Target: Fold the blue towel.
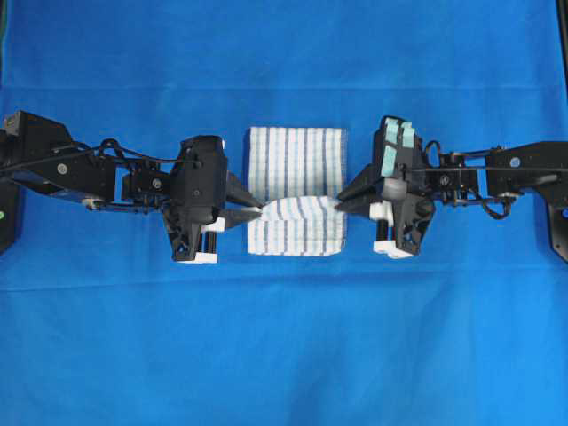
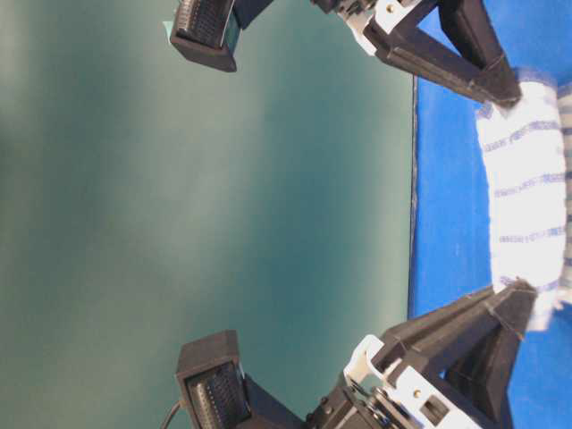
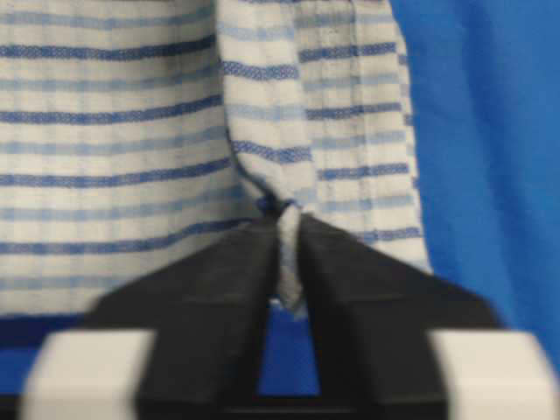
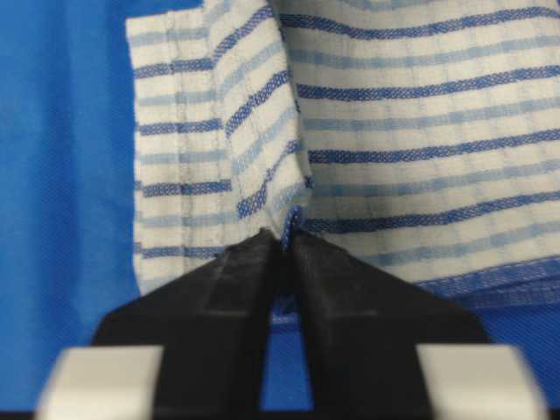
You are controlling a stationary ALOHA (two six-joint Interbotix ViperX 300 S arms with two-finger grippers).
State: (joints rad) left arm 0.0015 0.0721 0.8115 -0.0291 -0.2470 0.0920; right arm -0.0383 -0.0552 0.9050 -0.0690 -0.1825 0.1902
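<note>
The blue towel [image 1: 295, 160], white with thin blue stripes, lies partly folded on the cloth-covered table between both arms. Its near half is lifted in a hump [image 2: 527, 179] over the rest. My left gripper [image 1: 257, 210] pinches a bunched bit of the towel's left edge; the left wrist view shows cloth [image 3: 289, 254] squeezed between the black fingers [image 3: 219, 289]. My right gripper [image 1: 340, 202] is shut on the towel's right edge, where a blue hem [image 4: 291, 219] sits between the fingertips [image 4: 341, 280].
A plain solid-blue table covering [image 1: 284, 337] spreads under everything. Its edge [image 2: 413, 223] meets a dark green backdrop in the table-level view. Both arms reach in from the sides at mid-height.
</note>
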